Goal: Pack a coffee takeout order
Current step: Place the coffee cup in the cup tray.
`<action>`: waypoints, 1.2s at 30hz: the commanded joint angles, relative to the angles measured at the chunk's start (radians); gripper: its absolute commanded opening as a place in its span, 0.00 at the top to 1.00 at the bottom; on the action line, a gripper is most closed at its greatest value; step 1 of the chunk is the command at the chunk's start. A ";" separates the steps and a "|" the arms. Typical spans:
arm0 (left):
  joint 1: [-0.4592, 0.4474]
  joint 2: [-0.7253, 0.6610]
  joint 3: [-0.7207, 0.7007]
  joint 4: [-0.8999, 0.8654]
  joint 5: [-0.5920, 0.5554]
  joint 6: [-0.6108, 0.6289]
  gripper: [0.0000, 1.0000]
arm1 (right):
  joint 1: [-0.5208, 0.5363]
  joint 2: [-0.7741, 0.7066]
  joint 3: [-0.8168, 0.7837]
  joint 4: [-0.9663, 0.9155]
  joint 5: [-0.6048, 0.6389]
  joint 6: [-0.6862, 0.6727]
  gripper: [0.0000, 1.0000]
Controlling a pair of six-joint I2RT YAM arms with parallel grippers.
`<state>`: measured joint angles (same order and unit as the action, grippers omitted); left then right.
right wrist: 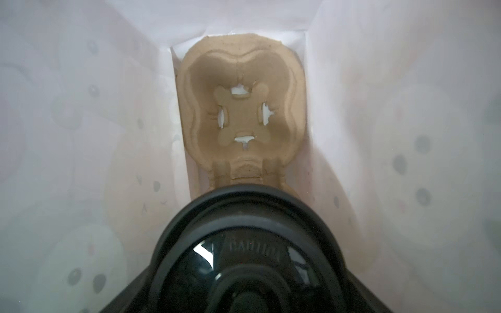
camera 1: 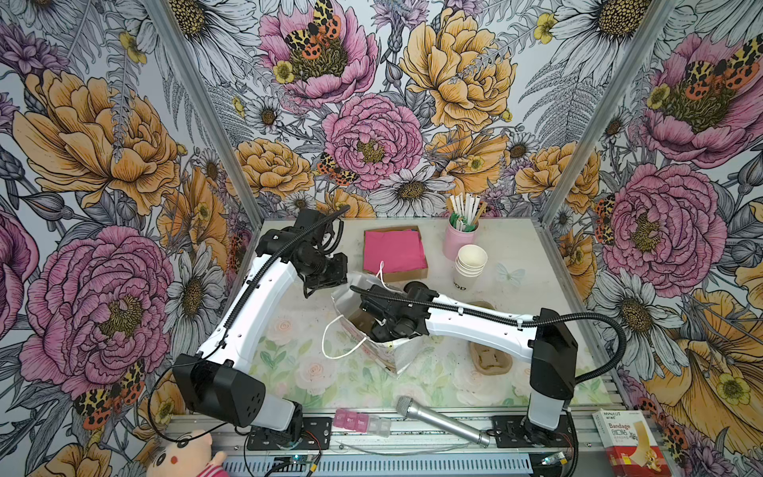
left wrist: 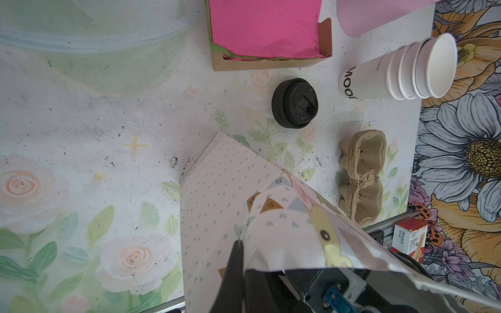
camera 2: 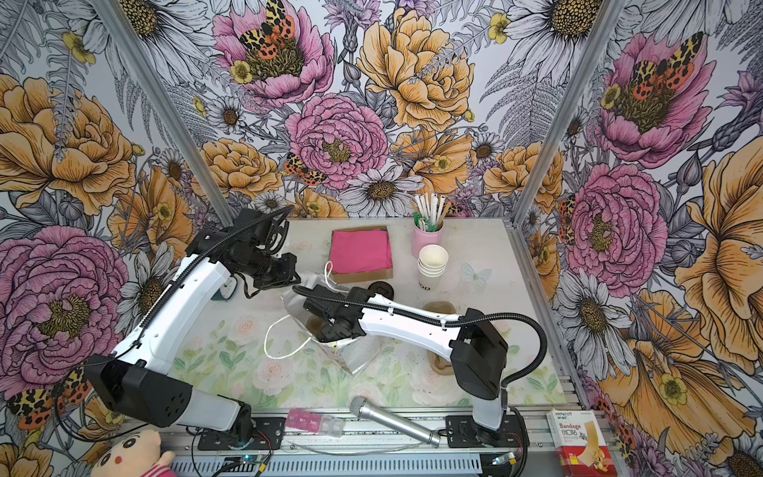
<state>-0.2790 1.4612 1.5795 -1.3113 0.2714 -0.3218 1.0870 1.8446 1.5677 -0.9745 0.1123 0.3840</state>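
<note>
Though in bag (right wrist: 81, 122), carrier (right wrist: 241, 113) half-behind lid (right wrist: 244, 244).

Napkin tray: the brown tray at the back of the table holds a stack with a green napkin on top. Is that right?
No. The top napkin in the brown tray is bright pink, not green; the green napkin only peeks out at the edge beneath it. The left wrist view shows this.

Top views: you get bright, even light; walls (camera 1: 103, 144) bow at edges.
Left wrist: bag (left wrist: 284, 244) blurs up close.
Right wrist: dim, hazy; lid (right wrist: 244, 244) unfocused.
</note>
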 commanded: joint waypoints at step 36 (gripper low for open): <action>0.012 0.027 0.035 0.010 -0.003 0.024 1.00 | 0.001 0.006 -0.023 -0.015 -0.037 0.033 0.12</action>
<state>-0.2783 1.4822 1.5909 -1.3109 0.2714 -0.3111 1.0859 1.8450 1.5658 -0.9672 0.1047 0.3908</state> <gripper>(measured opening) 0.045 0.883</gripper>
